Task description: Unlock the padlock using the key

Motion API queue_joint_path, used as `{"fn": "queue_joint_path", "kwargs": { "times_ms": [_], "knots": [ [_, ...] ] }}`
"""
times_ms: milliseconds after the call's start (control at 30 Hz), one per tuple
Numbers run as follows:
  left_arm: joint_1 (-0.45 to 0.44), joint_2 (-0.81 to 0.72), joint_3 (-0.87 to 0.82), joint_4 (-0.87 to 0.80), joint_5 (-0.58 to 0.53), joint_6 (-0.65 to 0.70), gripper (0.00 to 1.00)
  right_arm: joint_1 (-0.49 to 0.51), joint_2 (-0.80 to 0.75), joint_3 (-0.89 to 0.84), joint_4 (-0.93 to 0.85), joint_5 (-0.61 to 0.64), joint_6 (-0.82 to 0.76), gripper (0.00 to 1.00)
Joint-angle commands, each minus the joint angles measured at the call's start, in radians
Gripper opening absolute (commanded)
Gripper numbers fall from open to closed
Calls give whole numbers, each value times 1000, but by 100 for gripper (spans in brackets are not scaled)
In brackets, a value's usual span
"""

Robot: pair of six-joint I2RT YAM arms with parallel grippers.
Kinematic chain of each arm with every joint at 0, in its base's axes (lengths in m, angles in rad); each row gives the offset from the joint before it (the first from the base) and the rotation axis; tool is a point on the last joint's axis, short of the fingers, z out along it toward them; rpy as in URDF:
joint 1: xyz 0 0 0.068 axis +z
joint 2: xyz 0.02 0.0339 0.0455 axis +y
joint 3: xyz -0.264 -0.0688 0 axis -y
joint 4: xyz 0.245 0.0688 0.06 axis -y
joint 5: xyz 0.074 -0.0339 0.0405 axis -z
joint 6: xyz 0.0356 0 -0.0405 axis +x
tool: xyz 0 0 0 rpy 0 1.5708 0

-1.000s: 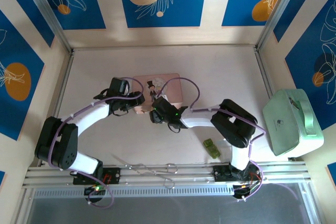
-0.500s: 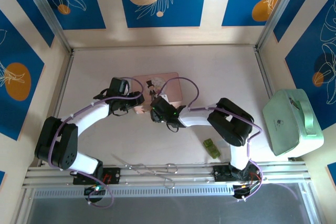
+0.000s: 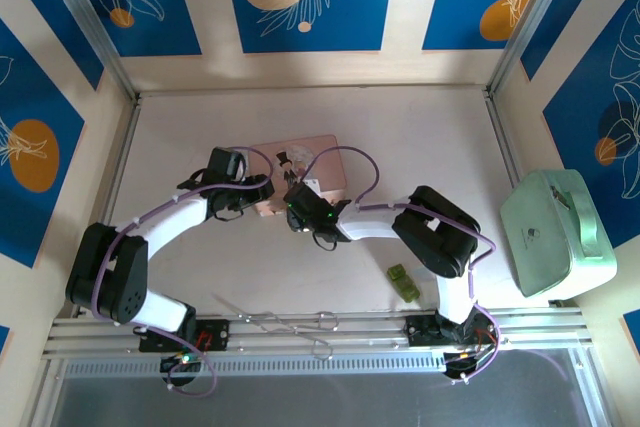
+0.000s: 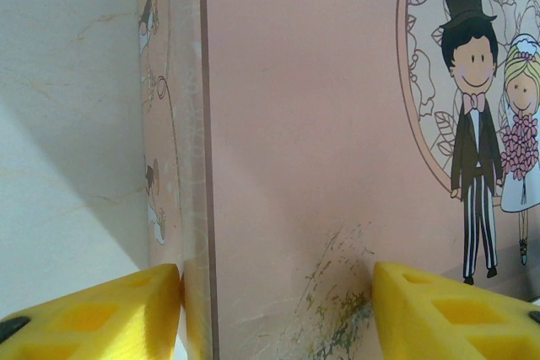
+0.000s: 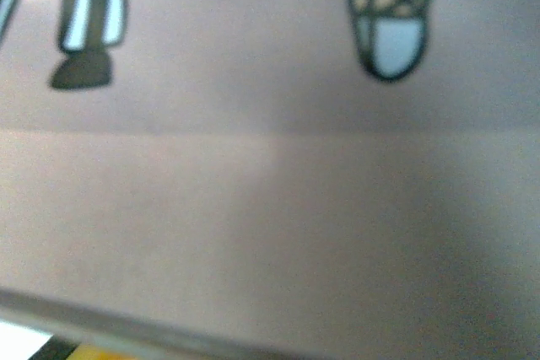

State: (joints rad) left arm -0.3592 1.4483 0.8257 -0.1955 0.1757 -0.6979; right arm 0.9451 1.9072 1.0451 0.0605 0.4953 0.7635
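The left fingers (image 4: pixel 93 314), blocky yellow pads with moulded hollows, stand spread apart across an edge of the pink box (image 3: pixel 318 162). One pad touches the box's narrow side wall and the other sits over the lid, beside the cartoon groom. Between them the smooth lid shows a patch of fine scratches. A yellow sliver of the right fingers (image 5: pixel 80 353) shows below the blurred lid, hard against it; whether they are open or closed I cannot tell. Where the padlock lies and which way it points I cannot tell either. A small green block (image 3: pixel 404 281) rests on the pale surface, well apart from both.
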Motion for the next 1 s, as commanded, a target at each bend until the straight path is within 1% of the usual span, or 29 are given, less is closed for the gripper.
{"fn": "queue_joint_path", "kwargs": {
  "times_ms": [0,233,500,667,733,833,967],
  "knots": [
    [9,-26,-3,-22,22,20,59,1,-55,-29,15,31,72,23],
    [13,-34,-15,-20,19,18,59,-25,-126,-135,91,2,159,20],
    [19,-32,-30,-12,21,21,59,-96,-179,-232,240,-98,283,17],
    [19,-29,-31,-5,29,19,59,-104,-202,-267,316,-131,347,16],
    [17,-36,-36,7,48,16,61,-111,-209,-290,356,-144,371,15],
    [13,-66,-43,24,63,7,67,-129,-218,-314,392,-157,406,15],
    [-19,-95,-42,42,73,-5,74,-157,-219,-338,443,-183,454,14]
  ]
}}
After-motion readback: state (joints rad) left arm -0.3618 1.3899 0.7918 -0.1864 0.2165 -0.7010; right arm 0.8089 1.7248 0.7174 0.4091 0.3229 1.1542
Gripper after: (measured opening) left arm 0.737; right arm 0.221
